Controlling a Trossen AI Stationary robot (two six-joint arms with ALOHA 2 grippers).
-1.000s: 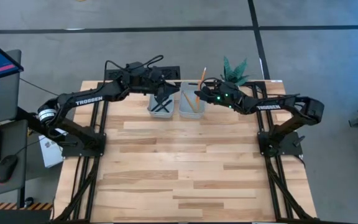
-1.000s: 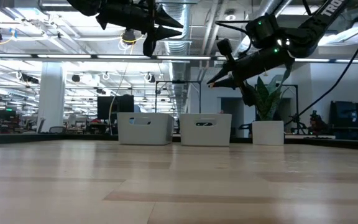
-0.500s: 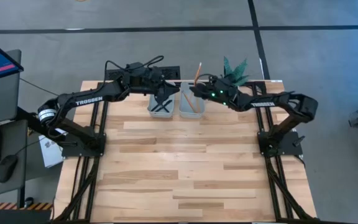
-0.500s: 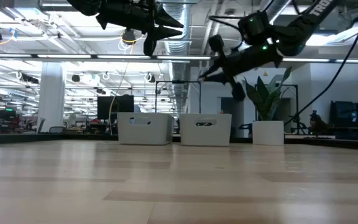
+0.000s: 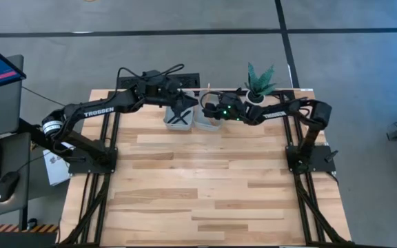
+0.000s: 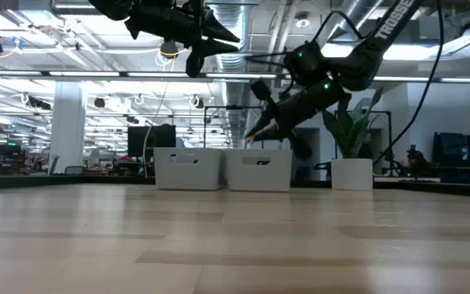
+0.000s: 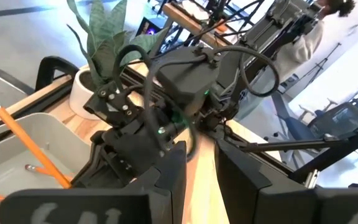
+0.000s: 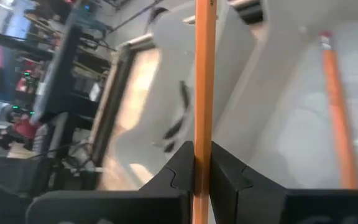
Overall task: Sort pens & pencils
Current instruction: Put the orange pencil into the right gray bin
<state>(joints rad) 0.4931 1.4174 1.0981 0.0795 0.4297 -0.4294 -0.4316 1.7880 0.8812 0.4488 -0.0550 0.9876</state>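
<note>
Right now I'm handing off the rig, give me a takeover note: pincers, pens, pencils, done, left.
Right pincer: shut on a pencil, hanging over the right grey tray.
Left pincer: above the left grey tray, nothing visibly held.
Pens: black ones lie crossed in the left tray.
Pencils: at least two more already in the right tray.
Done: no pens or pencils show on the table.
Left: release the held pencil into the right tray.

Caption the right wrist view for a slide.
Right pincer shut on an orange pencil above the grey trays, where another pencil already lies.
</note>
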